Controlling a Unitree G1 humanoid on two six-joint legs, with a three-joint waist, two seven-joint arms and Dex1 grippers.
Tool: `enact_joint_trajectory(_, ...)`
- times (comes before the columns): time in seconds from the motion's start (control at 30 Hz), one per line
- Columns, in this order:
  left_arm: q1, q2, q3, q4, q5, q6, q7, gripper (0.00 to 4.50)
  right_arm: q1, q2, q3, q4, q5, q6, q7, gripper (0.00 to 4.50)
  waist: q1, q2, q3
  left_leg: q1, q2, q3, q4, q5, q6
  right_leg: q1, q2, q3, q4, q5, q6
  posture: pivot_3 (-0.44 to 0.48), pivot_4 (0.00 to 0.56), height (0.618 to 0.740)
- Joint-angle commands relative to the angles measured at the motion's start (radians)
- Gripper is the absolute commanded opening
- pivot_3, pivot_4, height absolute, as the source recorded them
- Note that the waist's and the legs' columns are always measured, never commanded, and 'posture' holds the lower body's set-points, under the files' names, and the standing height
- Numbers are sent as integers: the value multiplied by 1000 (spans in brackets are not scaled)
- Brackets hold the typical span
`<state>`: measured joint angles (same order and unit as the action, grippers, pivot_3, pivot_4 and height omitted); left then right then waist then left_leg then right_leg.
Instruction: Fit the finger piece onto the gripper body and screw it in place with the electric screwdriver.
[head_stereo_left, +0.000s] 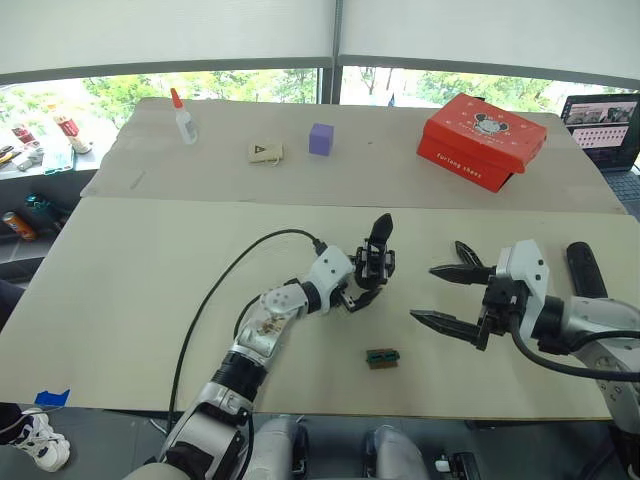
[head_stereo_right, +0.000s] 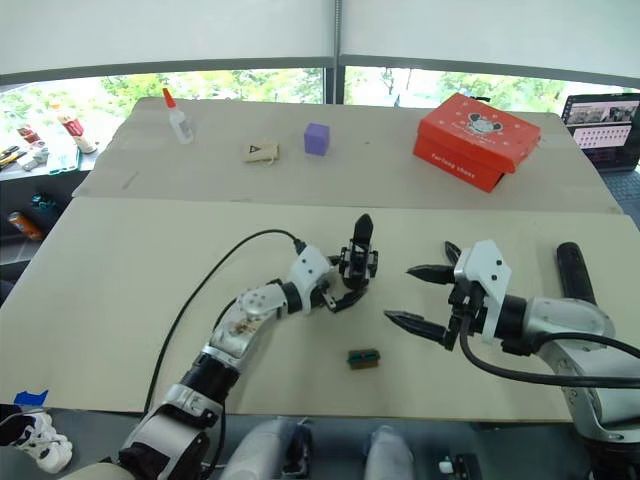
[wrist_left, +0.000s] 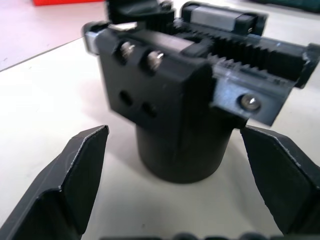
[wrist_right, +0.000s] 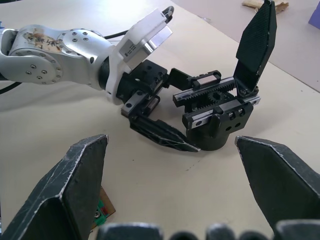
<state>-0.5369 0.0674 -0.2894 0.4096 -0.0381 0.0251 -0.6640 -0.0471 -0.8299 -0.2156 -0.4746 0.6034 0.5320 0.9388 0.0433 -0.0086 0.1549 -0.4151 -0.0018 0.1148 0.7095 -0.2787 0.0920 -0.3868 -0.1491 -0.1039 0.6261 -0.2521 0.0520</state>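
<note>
The gripper body (head_stereo_left: 375, 262) stands upright on its round base at the middle of the near table, with one pointed black finger rising from it. My left gripper (wrist_left: 190, 165) is open, and its fingers (wrist_left: 75, 175) flank the base without touching it. My right gripper (head_stereo_left: 450, 297) hangs open to the right of the body, nothing between its fingers. A small black wedge, the finger piece (head_stereo_left: 466, 252), lies just behind the right gripper. The electric screwdriver (head_stereo_left: 585, 268), a thick black cylinder, lies on the table at the far right, beyond my right arm.
A small green-and-brown block (head_stereo_left: 382, 358) lies near the front edge. On the far table sit a red box (head_stereo_left: 482, 140), a purple cube (head_stereo_left: 320, 138), a tan card (head_stereo_left: 265, 152) and a glue bottle (head_stereo_left: 184, 118). A laptop (head_stereo_left: 602, 125) stands at the right. A black cable (head_stereo_left: 215, 295) trails along my left arm.
</note>
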Motion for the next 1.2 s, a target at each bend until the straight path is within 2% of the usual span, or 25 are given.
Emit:
enact_joint_trajectory(0.03, -10, -15, -2, 0, -15, -55, -36, 2593, -8, 1, -25, -34, 4, -16, -16, 4500, -2, 0, 0, 0, 0, 0, 0, 0, 0, 0, 0, 0, 0, 0, 0, 0, 150, 740)
enact_joint_trajectory(0.07, 2, -15, -2, -14, -22, -61, -46, 2253, -7, 2, -25, -35, 5, -16, -18, 4500, -2, 0, 0, 0, 0, 0, 0, 0, 0, 0, 0, 0, 0, 0, 0, 0, 150, 740)
enact_joint_trajectory(0.2, 69, -13, -11, -121, -28, -40, -47, 2277, 10, 2, -29, -48, 9, -18, -24, 4500, -3, 0, 0, 0, 0, 0, 0, 0, 0, 0, 0, 0, 0, 0, 0, 0, 150, 740)
enact_joint_trajectory(0.4, 151, -38, -12, -295, 13, 56, 74, 2277, 28, 1, -35, -60, 13, -18, -34, 4500, -2, 0, 0, 0, 0, 0, 0, 0, 1, 0, 0, 0, 0, 0, 0, 0, 150, 740)
enact_joint_trajectory(0.5, 155, -51, -7, -313, 37, 106, 138, 2277, 31, 0, -31, -64, 7, -20, -35, 4500, -1, 0, 0, 0, 0, 0, 1, -1, 1, 0, 0, 1, 0, 0, 0, 0, 150, 740)
enact_joint_trajectory(0.77, 156, -49, -35, -285, 69, 105, 166, 2277, 12, 0, -19, -47, 0, -24, -33, 4500, 0, 0, 0, 0, 0, 0, 1, -1, 1, 0, 0, 0, 0, 0, 0, 0, 150, 740)
enact_joint_trajectory(0.9, 195, -15, -29, -327, 27, 137, 103, 4279, 11, -1, -20, -49, 2, -22, -31, 4500, -3, 0, 0, 0, 0, 0, 1, -1, 1, 0, 0, 1, 0, 0, 0, 0, 150, 740)
enact_joint_trajectory(0.93, 209, 1, -33, -348, 15, 148, 81, 4444, 10, -2, -20, -48, 2, -22, -30, 4500, -4, 0, 0, 0, 1, 0, 1, -1, 1, 0, 0, 1, 0, 0, 0, 0, 150, 740)
enact_joint_trajectory(1.1, 301, 92, -22, -481, -47, 208, 1, 4444, -2, -9, -19, -34, 2, -23, -16, 4500, -6, 1, 0, 0, 1, 0, 1, -1, 1, 0, 0, 1, 0, 0, 0, 0, 150, 740)
enact_joint_trajectory(1.2, 362, 178, 14, -576, -103, 256, -50, 4444, -18, -19, -21, -7, -1, -28, 4, 4500, -8, 1, 0, 0, 1, 0, 1, -1, 1, 0, 0, 1, 0, 0, 0, 0, 150, 740)
